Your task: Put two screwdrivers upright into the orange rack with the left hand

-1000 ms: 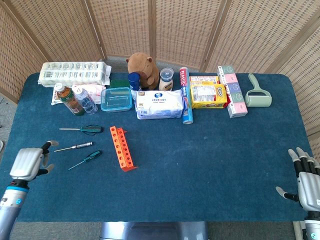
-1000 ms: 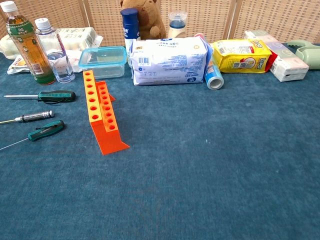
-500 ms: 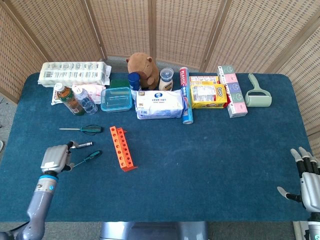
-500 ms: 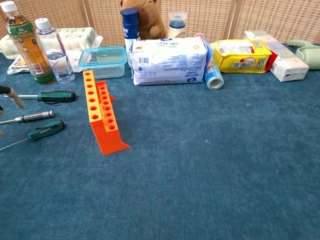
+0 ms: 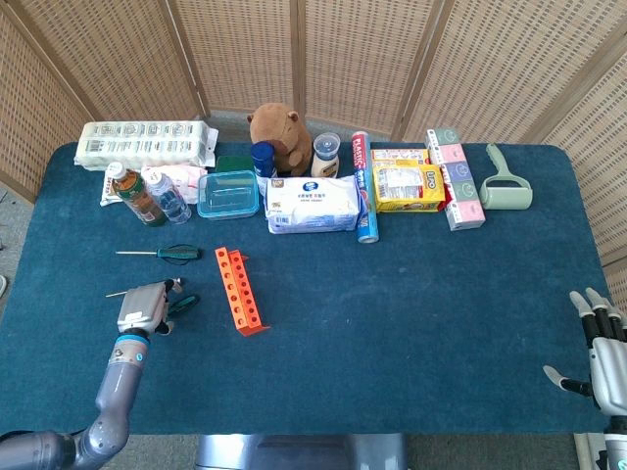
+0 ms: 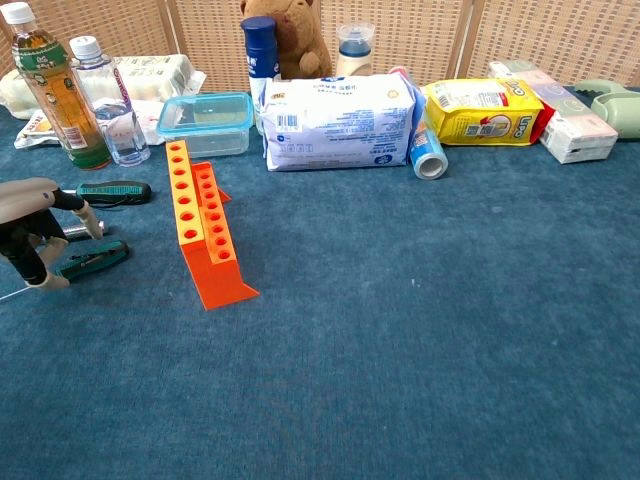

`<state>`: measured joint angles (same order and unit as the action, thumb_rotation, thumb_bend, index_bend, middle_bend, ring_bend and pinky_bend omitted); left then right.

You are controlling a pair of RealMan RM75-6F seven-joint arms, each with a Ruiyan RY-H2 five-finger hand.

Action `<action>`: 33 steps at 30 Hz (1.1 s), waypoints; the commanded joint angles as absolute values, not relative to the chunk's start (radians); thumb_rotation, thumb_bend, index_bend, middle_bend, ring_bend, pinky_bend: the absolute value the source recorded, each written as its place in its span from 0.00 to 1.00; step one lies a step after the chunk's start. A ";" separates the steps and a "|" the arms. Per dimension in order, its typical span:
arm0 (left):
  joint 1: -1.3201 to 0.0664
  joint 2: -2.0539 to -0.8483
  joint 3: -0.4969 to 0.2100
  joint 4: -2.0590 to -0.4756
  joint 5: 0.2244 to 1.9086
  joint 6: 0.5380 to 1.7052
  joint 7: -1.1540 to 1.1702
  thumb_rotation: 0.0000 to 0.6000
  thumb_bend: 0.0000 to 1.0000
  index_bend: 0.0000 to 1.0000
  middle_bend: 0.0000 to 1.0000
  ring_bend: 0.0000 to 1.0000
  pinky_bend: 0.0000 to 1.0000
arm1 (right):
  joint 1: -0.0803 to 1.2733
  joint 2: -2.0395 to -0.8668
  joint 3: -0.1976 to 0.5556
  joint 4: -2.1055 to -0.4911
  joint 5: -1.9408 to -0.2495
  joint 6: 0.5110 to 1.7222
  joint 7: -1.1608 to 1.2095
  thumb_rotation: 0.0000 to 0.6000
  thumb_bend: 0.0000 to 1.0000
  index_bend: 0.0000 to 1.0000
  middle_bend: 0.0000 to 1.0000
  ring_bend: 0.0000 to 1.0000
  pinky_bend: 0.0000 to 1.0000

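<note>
Now I see the blue table (image 5: 411, 323) | orange rack (image 5: 238, 290) lies empty left of centre | my left hand (image 5: 143, 307), fingers apart and gripping nothing, hovers over two screwdrivers (image 6: 92, 257) at the rack's 9 o'clock | third screwdriver (image 5: 165, 253) at 11 o'clock | right hand (image 5: 602, 354) spread open, empty, at table's 4 o'clock edge.

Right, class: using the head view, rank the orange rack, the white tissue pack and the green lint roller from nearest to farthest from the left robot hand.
Measured from the left robot hand:
1. Orange rack, just to its right.
2. White tissue pack, at the table's centre back.
3. Green lint roller, in the far right corner.
</note>
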<state>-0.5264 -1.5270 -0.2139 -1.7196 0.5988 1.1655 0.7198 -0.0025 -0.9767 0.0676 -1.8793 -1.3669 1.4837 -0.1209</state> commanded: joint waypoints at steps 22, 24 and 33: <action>-0.598 -1.617 -0.191 -1.675 0.544 1.233 0.773 1.00 0.31 0.44 0.80 0.86 0.95 | -0.001 -0.975 0.066 -1.880 -1.370 1.480 -0.112 1.00 0.00 0.02 0.00 0.00 0.00; -0.599 -1.619 -0.186 -1.676 0.546 1.236 0.774 1.00 0.32 0.45 0.80 0.86 0.95 | -0.001 -0.974 0.066 -1.880 -1.369 1.480 -0.110 1.00 0.00 0.02 0.00 0.00 0.00; -0.605 -1.627 -0.168 -1.666 0.552 1.255 0.787 1.00 0.41 0.50 0.82 0.86 0.95 | -0.002 -0.975 0.065 -1.880 -1.374 1.482 -0.109 1.00 0.00 0.02 0.00 0.00 0.00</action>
